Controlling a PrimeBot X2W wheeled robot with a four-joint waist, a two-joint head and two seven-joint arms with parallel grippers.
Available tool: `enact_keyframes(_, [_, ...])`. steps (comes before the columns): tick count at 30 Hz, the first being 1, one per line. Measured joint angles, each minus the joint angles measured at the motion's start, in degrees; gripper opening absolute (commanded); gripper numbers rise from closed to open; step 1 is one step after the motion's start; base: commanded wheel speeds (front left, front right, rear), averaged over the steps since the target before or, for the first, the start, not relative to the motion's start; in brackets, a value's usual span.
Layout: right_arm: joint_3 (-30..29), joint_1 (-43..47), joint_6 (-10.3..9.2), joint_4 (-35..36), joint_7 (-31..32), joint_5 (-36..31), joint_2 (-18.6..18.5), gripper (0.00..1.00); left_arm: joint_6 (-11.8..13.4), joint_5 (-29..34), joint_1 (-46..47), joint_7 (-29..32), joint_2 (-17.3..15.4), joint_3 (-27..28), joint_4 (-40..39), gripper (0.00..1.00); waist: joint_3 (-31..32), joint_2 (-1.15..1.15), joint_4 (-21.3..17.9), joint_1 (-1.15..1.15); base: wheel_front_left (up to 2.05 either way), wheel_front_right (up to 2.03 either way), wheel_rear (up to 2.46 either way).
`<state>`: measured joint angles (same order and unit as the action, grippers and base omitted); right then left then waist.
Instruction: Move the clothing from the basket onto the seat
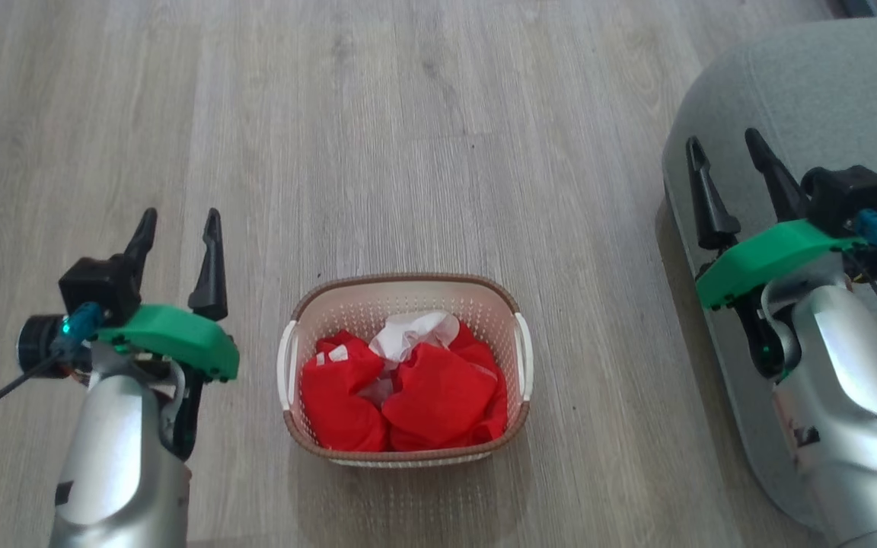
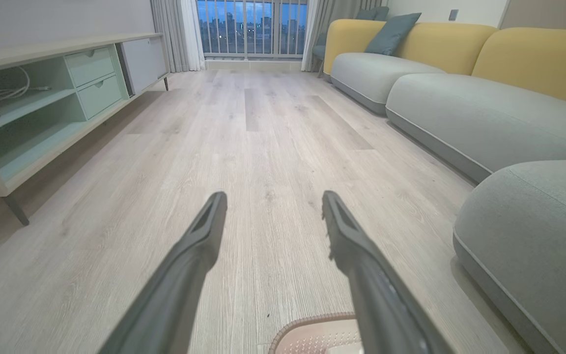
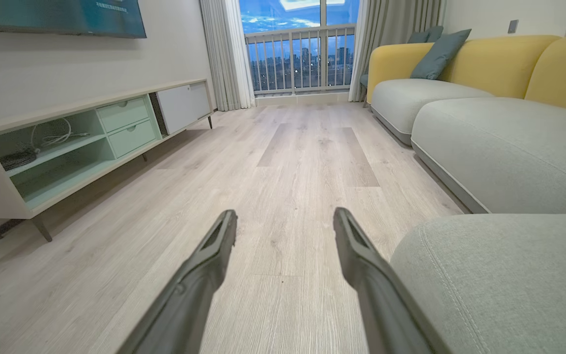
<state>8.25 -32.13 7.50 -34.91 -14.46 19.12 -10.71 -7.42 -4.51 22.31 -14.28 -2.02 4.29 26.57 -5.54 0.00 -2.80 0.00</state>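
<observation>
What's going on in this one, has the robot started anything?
Nothing is being handled yet. The cream plastic basket with a brown rim sits on the pale wood floor, holding crumpled red and white clothing. The left gripper hangs open and empty beside it; the right gripper hangs open and empty at the edge of the grey-green upholstered seat.

Even soft indoor light, sharp pictures, wrist views bent at edges.

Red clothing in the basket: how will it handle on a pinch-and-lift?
Probably floppy: the red clothing lies crumpled in soft folds, so it should drape from the pinch. Likely to drag neighbours: it's bunched against the white garment. The perforated plastic basket looks light and may shift if cloth snags.
</observation>
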Motion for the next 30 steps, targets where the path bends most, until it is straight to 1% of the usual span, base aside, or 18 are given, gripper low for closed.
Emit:
enact_keyframes(6, [-0.14, -0.38, 0.00, 4.41, 0.00, 0.00, 0.48, 1.00, 0.00, -0.82, 0.04, 0.00, 0.02, -1.75, 0.87, 1.00, -3.55, 0.00, -0.42, 0.00, 0.00, 0.00, 0.00])
enact_keyframes(11, [-1.21, -3.49, 0.00, 9.24, -0.01, -0.03, 0.49, 1.00, 0.00, -2.35, 1.45, 0.00, 0.02, -4.56, 2.13, 1.00, -8.41, 0.00, -0.85, 0.00, 0.00, 0.00, 0.00])
enact_keyframes(12, [-1.21, -3.49, 0.00, 9.24, -0.01, -0.03, 0.49, 1.00, 0.00, -2.35, 1.45, 0.00, 0.02, -4.56, 2.13, 1.00, -8.41, 0.00, -0.85, 0.00, 0.00, 0.00, 0.00])
enact_keyframes(17, [-1.83, -7.56, 0.00, 14.00, -0.18, -0.53, 0.42, 1.00, 0.03, -4.02, 5.59, 0.00, 0.02, -7.51, 2.87, 1.00, -14.80, 0.00, -1.29, 0.01, 0.00, 0.00, 0.00])
enact_keyframes(22, [-2.00, -11.21, 0.00, 16.73, -0.18, -1.08, -0.03, 1.00, 0.14, -5.58, 9.49, 0.00, 0.03, -10.83, 4.89, 1.00, -21.94, 0.00, -1.82, 0.02, 0.00, 0.00, 0.00])
enact_keyframes(27, [-1.86, -15.05, 0.00, 18.40, -0.18, -1.52, -0.29, 1.00, 0.79, -7.13, 14.06, 0.00, 0.04, -14.50, 8.99, 1.00, -28.85, 0.00, -2.44, 0.03, 0.00, 0.00, 0.00])
enact_keyframes(30, [-1.76, -16.33, 0.00, 18.94, -0.18, -1.52, -0.33, 1.00, 1.64, -7.20, 16.64, -0.01, 0.10, -16.62, 12.59, 1.00, -32.42, 0.00, -2.89, 0.03, 0.00, 0.00, 0.00])
